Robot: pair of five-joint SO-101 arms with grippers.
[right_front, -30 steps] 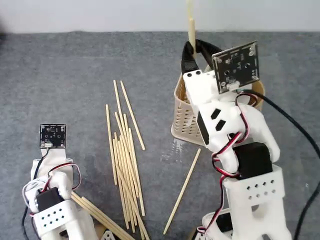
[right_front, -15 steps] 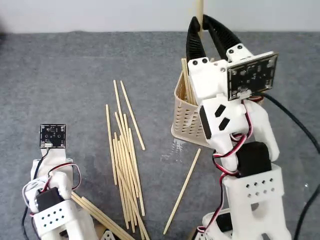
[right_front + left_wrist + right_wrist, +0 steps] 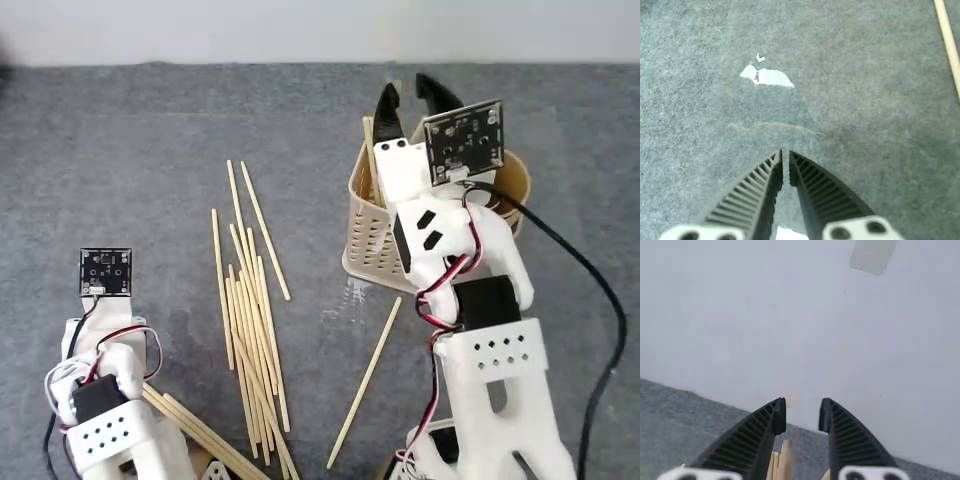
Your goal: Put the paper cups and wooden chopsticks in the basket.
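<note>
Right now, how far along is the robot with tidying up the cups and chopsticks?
Done: a few chopsticks stand in the basket, and what look like paper cups sit inside it. In hand: nothing. The right gripper is open above the basket, and the left gripper is shut over the mat. Left: the loose pile on the mat and a single chopstick beside the basket.

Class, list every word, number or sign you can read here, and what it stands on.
No text can be read.
The basket, the chopsticks and the grey table cover carry no print.
Any marks on the left arm's camera board and the right arm's camera board are too small to read.
</note>
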